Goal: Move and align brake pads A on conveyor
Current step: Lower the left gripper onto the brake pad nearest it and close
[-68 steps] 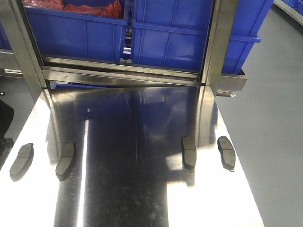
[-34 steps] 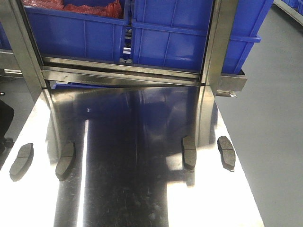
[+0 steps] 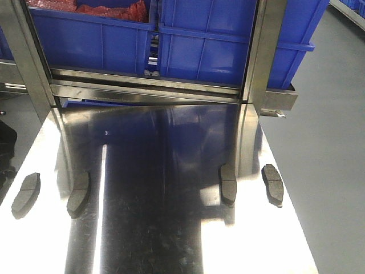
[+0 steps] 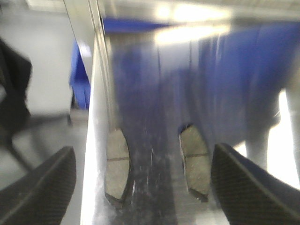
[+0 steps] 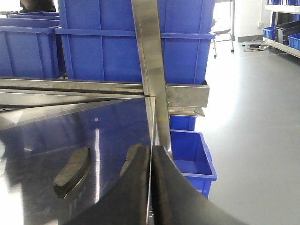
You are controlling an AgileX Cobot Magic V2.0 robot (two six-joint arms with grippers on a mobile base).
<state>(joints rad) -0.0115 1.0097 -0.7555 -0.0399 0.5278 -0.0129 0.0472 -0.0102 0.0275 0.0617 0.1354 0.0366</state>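
Observation:
Four dark brake pads lie on a shiny steel table (image 3: 171,240): two on the left (image 3: 25,194) (image 3: 78,194) and two on the right (image 3: 228,184) (image 3: 272,184). The conveyor is this table. Neither gripper shows in the front view. In the blurred left wrist view my left gripper (image 4: 143,183) hangs open above the table's left edge, with the two left pads (image 4: 117,161) (image 4: 195,159) lying ahead between its fingers, untouched. My right gripper (image 5: 151,152) is shut with nothing in it. It hides part of one pad (image 5: 132,157); the other pad (image 5: 72,171) lies to its left.
Blue bins (image 3: 199,45) sit on a steel rack behind the table, with steel uprights (image 3: 262,51) (image 3: 23,57) at its far corners. Grey floor (image 3: 331,171) drops off to the right, where a blue bin (image 5: 190,154) stands low beside the table. A dark shape (image 3: 5,140) is at the left edge.
The four pads have not moved. Only the dark shape at the left edge and the reflections on the steel have shifted slightly.

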